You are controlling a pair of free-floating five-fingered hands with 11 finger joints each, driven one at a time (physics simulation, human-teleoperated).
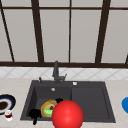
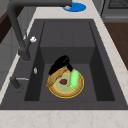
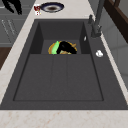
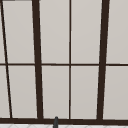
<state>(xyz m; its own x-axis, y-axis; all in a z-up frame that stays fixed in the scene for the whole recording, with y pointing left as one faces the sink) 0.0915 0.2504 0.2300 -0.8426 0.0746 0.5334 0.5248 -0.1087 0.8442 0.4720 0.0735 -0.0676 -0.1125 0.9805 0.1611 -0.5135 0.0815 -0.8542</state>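
Observation:
A yellow-rimmed plate lies in the sink's left basin, carrying a green piece, a brown strip and a small red spot. My right hand rests on the plate's edge on the drainboard side, over the brown strip; the same hand covers much of the plate from the right side. In the front view it peeks out behind a large red ball that hides part of the plate. My left hand hangs at the sink's front left corner, fingers loose and pointing down, holding nothing.
A dark faucet stands behind the basin. On the left counter sit a dark blue plate and a small red-and-white cup. A blue plate lies on the right counter. The drainboard is bare.

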